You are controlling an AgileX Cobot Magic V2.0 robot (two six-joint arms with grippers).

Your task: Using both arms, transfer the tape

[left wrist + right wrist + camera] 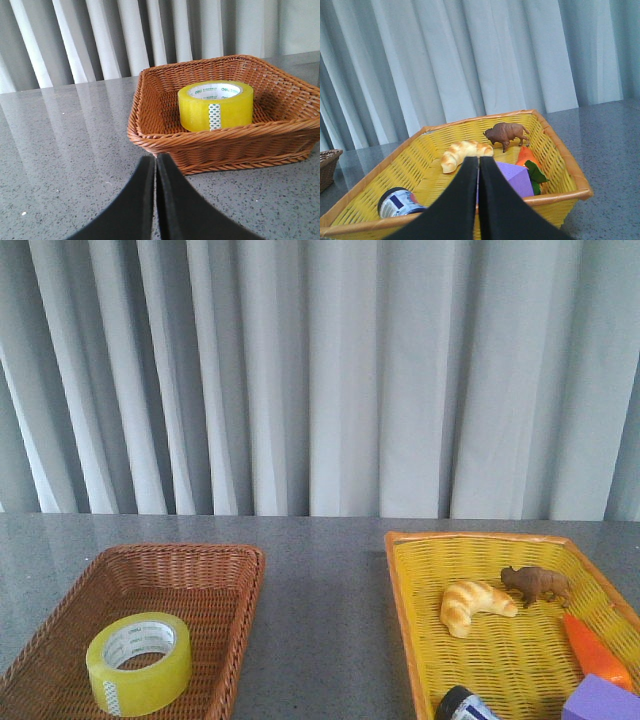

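The tape (138, 663) lies flat on its side, core facing up, in the brown wicker basket (215, 585) on the left part of the grey worktop (320, 620), and nothing touches it. My left hand (156, 165) is clenched on nothing, its fingers pressed together just outside that basket's near rim. My right hand (478, 167) is likewise clenched and empty in front of the yellow basket (560, 155), which holds a croissant (462, 152), a toy bison (507, 134), a purple block (512, 177), a carrot (527, 157) and a small dark tin (397, 204).
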